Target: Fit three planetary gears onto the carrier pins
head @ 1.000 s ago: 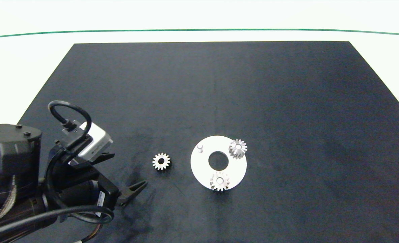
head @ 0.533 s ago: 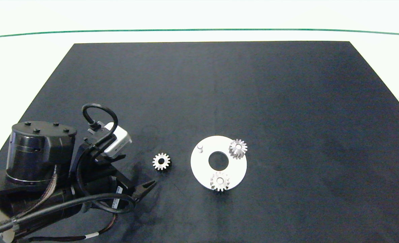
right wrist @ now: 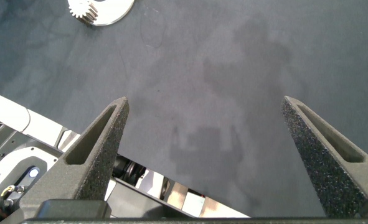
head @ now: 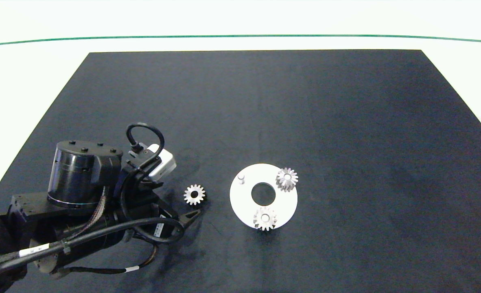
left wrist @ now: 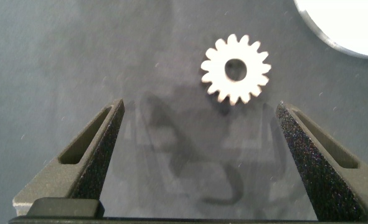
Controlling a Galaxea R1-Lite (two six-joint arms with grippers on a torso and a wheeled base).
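Observation:
One loose planetary gear lies flat on the black mat, left of the white disc. Two more gears sit on carrier pins, one at the disc's far right and one at its near edge. The pin at the far left stands bare. My left gripper is open, low over the mat just left of the loose gear. In the left wrist view that gear lies just beyond the open left gripper, nearer one finger. My right gripper is open and empty, away from the parts.
The black mat covers the table, with white table around it and a green line at the far side. The right wrist view shows the disc with one gear far off, and the mat's near edge over robot base parts.
My left arm has moved right and slightly away from me, bringing its open gripper close to the loose gear. The gears and the disc have not moved.

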